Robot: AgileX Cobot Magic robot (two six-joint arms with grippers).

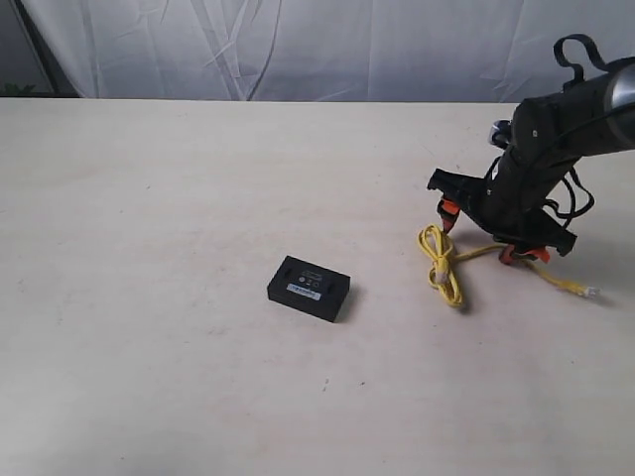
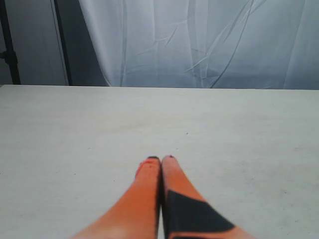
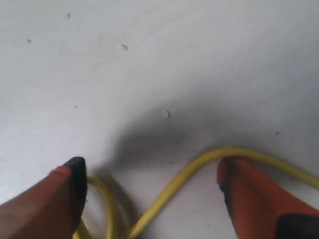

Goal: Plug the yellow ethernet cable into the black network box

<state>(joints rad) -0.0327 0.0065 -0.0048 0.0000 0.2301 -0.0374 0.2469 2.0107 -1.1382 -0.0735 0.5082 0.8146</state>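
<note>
The black network box (image 1: 310, 288) lies flat near the middle of the pale table, white label strip up. To its right the yellow ethernet cable (image 1: 443, 266) rests on the table, its looped bundle by the box side and one strand running right to a whitish plug (image 1: 589, 292). My right gripper (image 1: 483, 233) is down over that strand, open, its orange fingers (image 3: 254, 199) standing on either side of the cable (image 3: 189, 174) without closing on it. My left gripper (image 2: 161, 160) does not show in the exterior view; its fingers are pressed together, holding nothing, above bare table.
A white curtain (image 1: 298, 50) hangs behind the table's far edge. The right arm (image 1: 556, 139) with its black cables reaches in from the upper right. The table (image 1: 149, 297) is bare to the left of the box and in front of it.
</note>
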